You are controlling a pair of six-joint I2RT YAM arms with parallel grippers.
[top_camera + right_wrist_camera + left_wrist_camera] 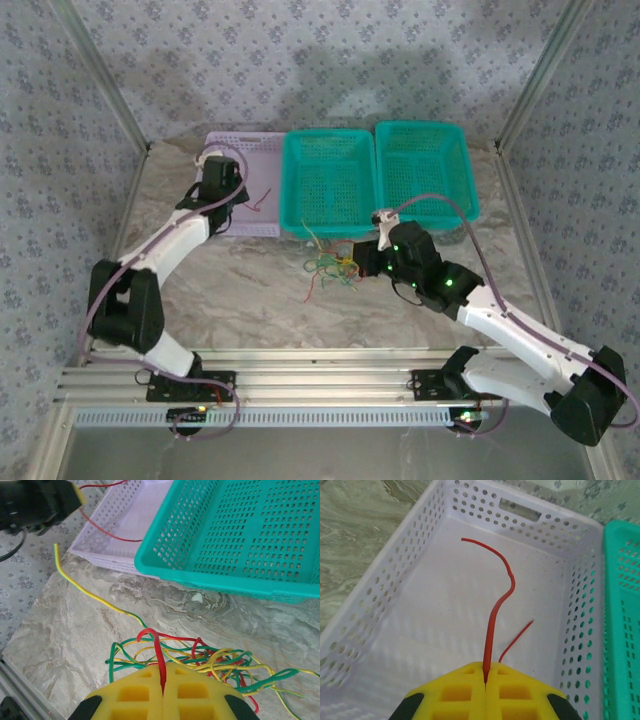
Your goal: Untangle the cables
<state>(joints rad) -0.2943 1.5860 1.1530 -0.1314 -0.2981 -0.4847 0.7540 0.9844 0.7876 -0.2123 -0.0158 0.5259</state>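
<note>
Lilac basket (375,605) lies beneath my left claw (485,676), which clenches a red wire (495,610) trailing into it. My right claw (162,687) pinches a red strand (156,645), teal basket (215,577) ahead

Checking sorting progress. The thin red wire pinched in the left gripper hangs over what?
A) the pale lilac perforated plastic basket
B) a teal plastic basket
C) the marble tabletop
A: the left gripper holds the thin red wire above the pale lilac perforated plastic basket, whose floor lies behind it.

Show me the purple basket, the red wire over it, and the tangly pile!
purple basket (385,595), left wrist view, left wall.
red wire (491,625), left wrist view, its middle.
tangly pile (210,659), right wrist view, middle.
</note>
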